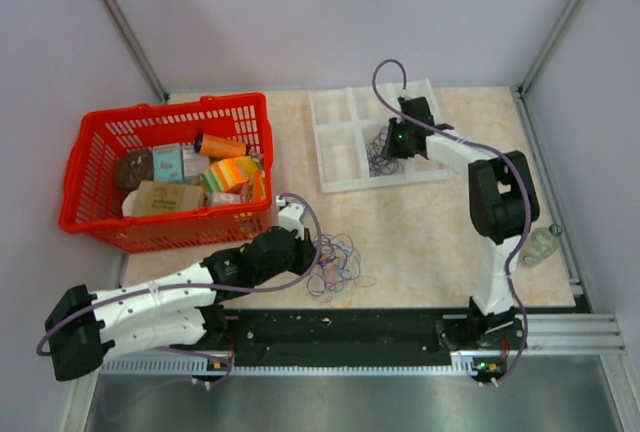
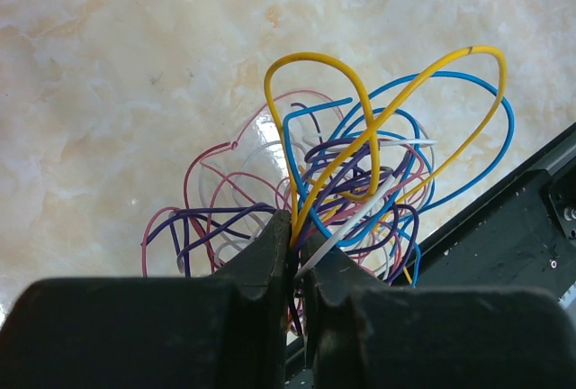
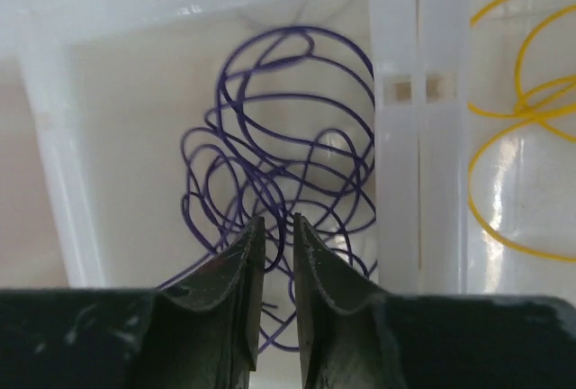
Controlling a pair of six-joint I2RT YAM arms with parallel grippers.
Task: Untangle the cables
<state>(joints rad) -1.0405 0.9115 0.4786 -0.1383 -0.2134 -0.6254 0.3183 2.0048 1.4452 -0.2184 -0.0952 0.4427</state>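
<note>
The tangle of thin cables (image 1: 338, 260) lies on the marble table in front of the left arm. In the left wrist view the cables (image 2: 360, 182) are yellow, blue, purple, pink and white loops. My left gripper (image 2: 299, 238) is shut on a yellow and a white strand at the tangle's near edge; it shows in the top view too (image 1: 312, 252). My right gripper (image 3: 277, 222) hangs over a tray compartment holding separate purple cables (image 3: 288, 128), jaws a narrow gap apart with a purple strand seen in the gap. Yellow cables (image 3: 513, 110) lie in the neighbouring compartment.
The white divided tray (image 1: 340, 102) sits at the back centre, my right gripper (image 1: 392, 144) over it. A red basket (image 1: 100, 142) full of packages stands at back left. A pale object (image 1: 540, 245) lies at the right table edge. The black base rail (image 2: 504, 227) runs close in front of the tangle.
</note>
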